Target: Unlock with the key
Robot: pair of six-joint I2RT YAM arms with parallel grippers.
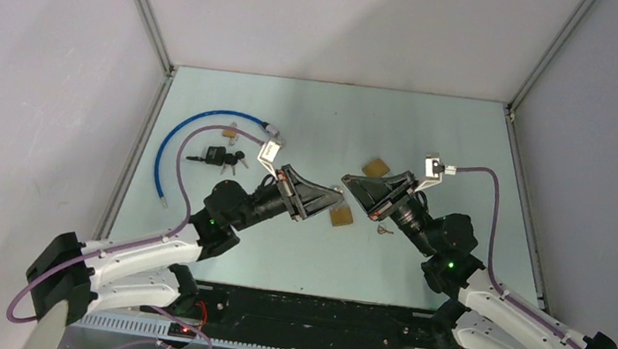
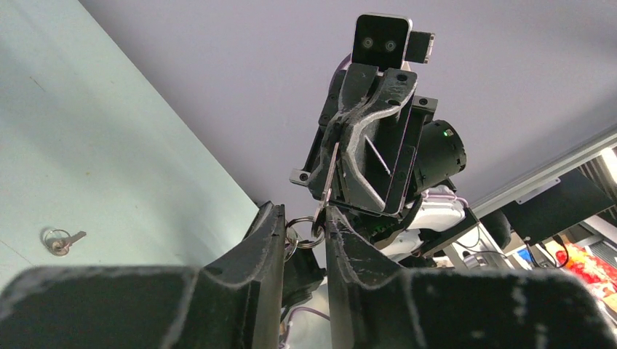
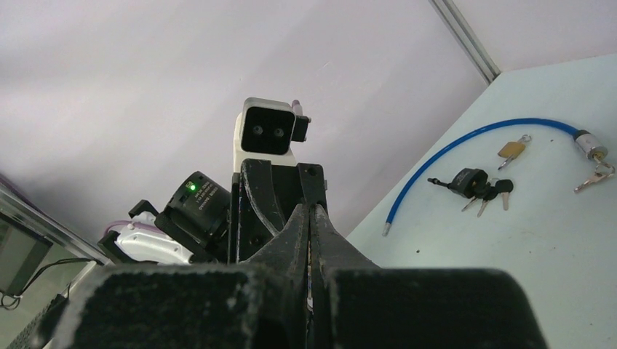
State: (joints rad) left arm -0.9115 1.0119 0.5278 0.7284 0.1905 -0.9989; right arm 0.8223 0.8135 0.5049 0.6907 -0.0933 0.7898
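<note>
This is a robotics lab test cell. A pale green bench [image 1: 313,255] is boxed in by plain grey panels [image 1: 26,60] held in aluminium frame rails [image 1: 142,7]. The cabled left arm [image 1: 145,252] and right arm [image 1: 502,310] are bolted at its near edge beside a slotted cable duct [image 1: 136,324]. Past the enclosure, the left wrist view shows cluttered wires [image 2: 553,251] and equipment.

The left hand [image 2: 301,218] hides most of the key rings [image 2: 300,234]; the small key [image 2: 62,241] on the table [image 2: 109,145] looks tiny.

You have a blue cable [image 3: 509,123], a brass-yellow padlock [image 3: 511,149] and black-headed keys [image 3: 495,190] on your pale green worktop [image 1: 296,253].
</note>
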